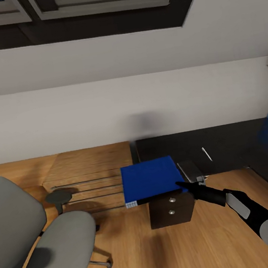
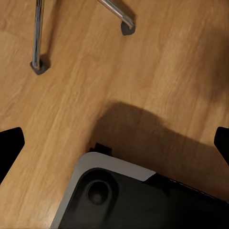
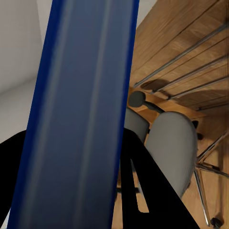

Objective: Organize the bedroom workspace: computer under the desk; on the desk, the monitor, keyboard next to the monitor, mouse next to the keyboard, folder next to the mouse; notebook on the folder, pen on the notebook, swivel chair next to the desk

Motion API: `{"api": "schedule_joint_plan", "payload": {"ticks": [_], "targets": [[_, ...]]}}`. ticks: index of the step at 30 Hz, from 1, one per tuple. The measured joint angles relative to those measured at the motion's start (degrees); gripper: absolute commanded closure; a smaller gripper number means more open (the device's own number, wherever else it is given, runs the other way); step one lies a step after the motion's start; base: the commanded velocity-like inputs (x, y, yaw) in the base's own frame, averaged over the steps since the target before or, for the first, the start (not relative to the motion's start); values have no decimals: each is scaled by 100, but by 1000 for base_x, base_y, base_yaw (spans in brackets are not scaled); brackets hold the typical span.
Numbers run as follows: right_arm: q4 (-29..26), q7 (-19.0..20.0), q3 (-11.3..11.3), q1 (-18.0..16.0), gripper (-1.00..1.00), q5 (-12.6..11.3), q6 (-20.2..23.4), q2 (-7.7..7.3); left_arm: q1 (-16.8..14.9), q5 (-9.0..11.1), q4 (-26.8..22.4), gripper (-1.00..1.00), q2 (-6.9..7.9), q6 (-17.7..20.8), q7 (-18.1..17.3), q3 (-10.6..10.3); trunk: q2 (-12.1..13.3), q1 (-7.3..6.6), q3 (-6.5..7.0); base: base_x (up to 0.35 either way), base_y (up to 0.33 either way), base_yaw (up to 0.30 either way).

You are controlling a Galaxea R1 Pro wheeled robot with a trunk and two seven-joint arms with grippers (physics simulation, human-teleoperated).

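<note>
Over the desk's near end: the folder is up off the floor, held level in the air, its white spine end toward the chair.
Folder: bright blue, flat, its edge running right along the right wrist view (blurred, very near the lens).
Right gripper: clamped on the folder's right edge, black fingers either side of it.
Desk: glossy black top behind and right of the folder; a thin white stick-like item lies on it, too small to name.
Drawer unit: dark, two round knobs, below the folder.
Swivel chair: grey seat and back, left of the folder, well apart from the desk.
Left gripper: fingertips spread wide at the picture's edges, nothing between them, above wood floor.
</note>
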Motion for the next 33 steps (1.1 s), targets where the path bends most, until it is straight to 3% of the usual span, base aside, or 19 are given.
{"api": "schedule_joint_plan", "payload": {"ticks": [22, 33], "targets": [[14, 17, 2, 77, 100, 29, -14, -24, -1, 1, 3, -100, -8, 1, 2, -6, 0, 0, 0, 0, -289, -2], [5, 43, 5, 85, 100, -21, 10, -22, 0, 10, 2, -100, -8, -1, -2, 0, 0, 0, 0, 0, -47, 0]]}}
